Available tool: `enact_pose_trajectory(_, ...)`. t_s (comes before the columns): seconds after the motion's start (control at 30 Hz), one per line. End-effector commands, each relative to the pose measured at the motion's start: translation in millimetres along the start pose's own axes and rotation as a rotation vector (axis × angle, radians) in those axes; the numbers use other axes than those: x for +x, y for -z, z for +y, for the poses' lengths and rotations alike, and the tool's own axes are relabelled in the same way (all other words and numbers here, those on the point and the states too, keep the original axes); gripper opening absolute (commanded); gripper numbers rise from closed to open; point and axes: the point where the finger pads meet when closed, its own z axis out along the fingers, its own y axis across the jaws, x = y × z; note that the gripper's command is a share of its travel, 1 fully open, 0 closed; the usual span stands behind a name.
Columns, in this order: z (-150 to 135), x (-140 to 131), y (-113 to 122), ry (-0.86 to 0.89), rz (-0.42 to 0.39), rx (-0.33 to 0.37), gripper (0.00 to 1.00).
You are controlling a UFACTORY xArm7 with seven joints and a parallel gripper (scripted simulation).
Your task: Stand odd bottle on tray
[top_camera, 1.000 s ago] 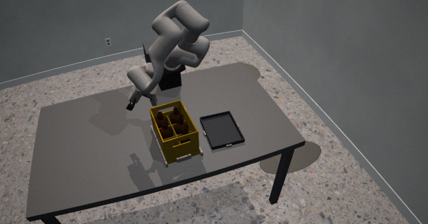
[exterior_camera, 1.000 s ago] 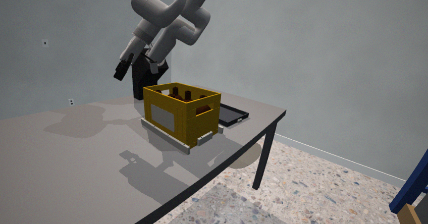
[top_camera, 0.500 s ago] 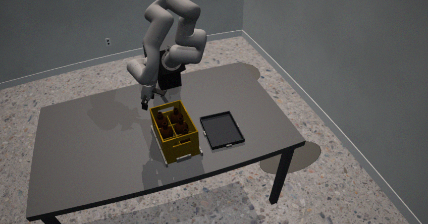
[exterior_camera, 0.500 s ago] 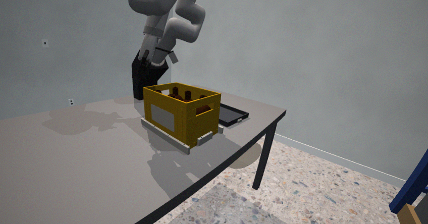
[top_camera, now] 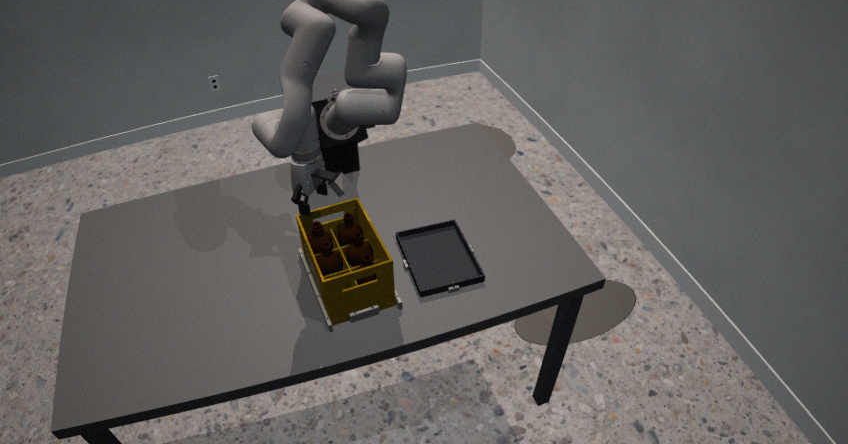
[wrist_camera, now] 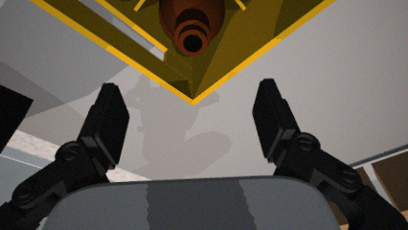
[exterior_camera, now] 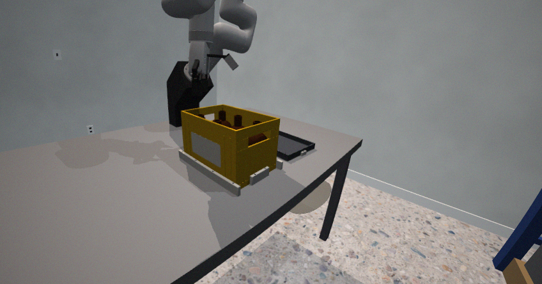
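Observation:
A yellow crate [top_camera: 344,260] stands on the dark table and holds several brown bottles [top_camera: 339,242] upright in its cells. It also shows in the exterior view [exterior_camera: 230,144]. An empty black tray [top_camera: 439,257] lies just right of the crate. My gripper [top_camera: 304,197] hangs open and empty above the table, just behind the crate's far left corner, pointing down. In the wrist view the open fingers frame the crate's corner [wrist_camera: 192,98], and one brown bottle's mouth [wrist_camera: 192,42] shows in the nearest cell.
The crate sits against grey stop rails [exterior_camera: 208,171] fixed to the table. The arm's black base [exterior_camera: 184,93] stands at the table's far edge behind the crate. The tray has small grey tabs on its rim [top_camera: 453,288].

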Motion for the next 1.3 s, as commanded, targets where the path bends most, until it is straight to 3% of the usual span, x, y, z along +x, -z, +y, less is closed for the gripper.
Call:
enact_pose_trajectory(0.0,0.5,0.4,0.7,-0.002,0.002,-0.002,1.00)
enact_pose_trajectory(0.03,0.5,0.4,0.7,-0.002,0.002,-0.002,0.00)
enact_pose_trajectory(1.27,6.0,3.2,1.2,-0.002,-0.001,-0.002,0.00)
